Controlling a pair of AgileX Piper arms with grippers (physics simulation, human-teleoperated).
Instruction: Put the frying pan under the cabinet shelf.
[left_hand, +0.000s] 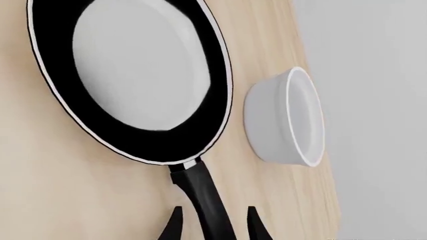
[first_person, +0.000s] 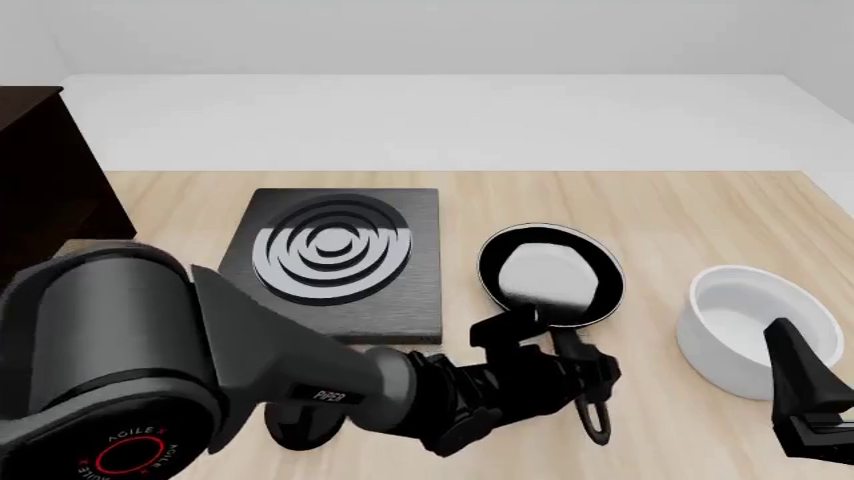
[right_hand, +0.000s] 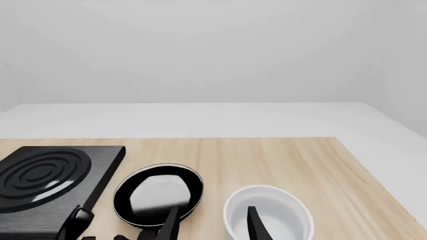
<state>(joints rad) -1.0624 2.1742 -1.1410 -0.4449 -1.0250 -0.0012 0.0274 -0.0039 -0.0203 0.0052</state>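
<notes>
The frying pan (first_person: 550, 275) lies on the wooden table right of centre, its pale inside (left_hand: 137, 62) facing up and its long black handle (left_hand: 203, 192) pointing toward the arms. My left gripper (first_person: 557, 347) is open, and its fingertips (left_hand: 175, 220) straddle the handle with a small gap on each side. The dark brown cabinet shelf (first_person: 47, 180) stands at the table's far left, partly cut off by the picture edge. My right gripper (right_hand: 212, 222) hangs open and empty near the front right, above the near side of a white bowl; the pan (right_hand: 158, 194) lies to its left.
A white bowl (first_person: 747, 325) stands right of the pan, close to the table's right edge. A black square plate with silver rings (first_person: 340, 255) lies between pan and cabinet. The left arm's base (first_person: 114, 370) fills the lower left.
</notes>
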